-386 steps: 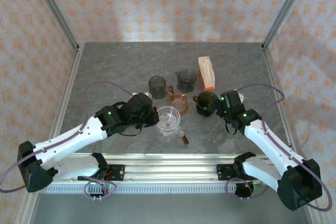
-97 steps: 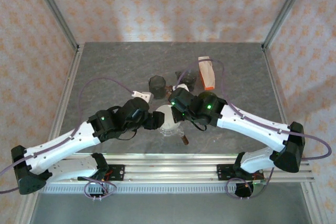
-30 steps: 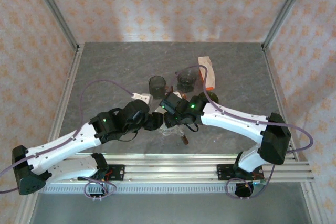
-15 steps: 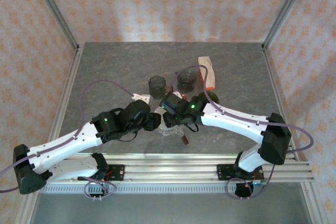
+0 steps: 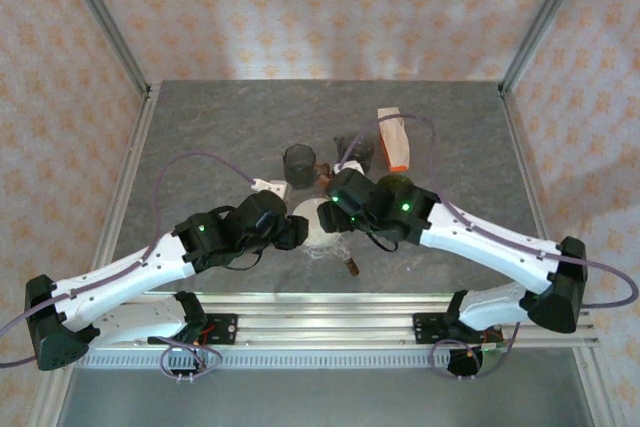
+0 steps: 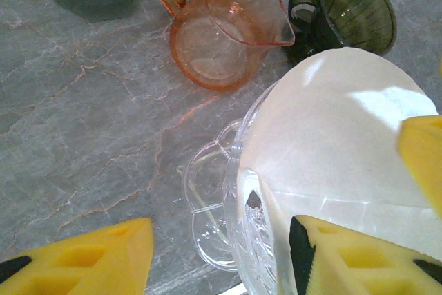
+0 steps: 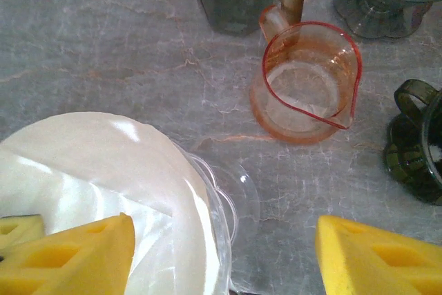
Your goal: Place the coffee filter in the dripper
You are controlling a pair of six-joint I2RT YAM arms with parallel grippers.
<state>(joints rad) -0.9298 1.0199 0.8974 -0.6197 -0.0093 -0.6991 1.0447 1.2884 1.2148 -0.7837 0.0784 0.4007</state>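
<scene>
I see the white paper coffee filter [image 6: 338, 136] lying open inside the clear glass dripper [image 6: 238, 240]. The dripper stands on the bench [image 6: 90, 101].

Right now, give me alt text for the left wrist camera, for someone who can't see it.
A white coffee filter sits in a clear glass dripper on a grey marbled table, with the left gripper's yellow fingers open at the bottom edge. Behind stand an orange glass pitcher and a dark green dripper.

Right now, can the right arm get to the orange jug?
Probably yes. The orange jug stands just ahead of its open fingers, with only table between them.
</scene>
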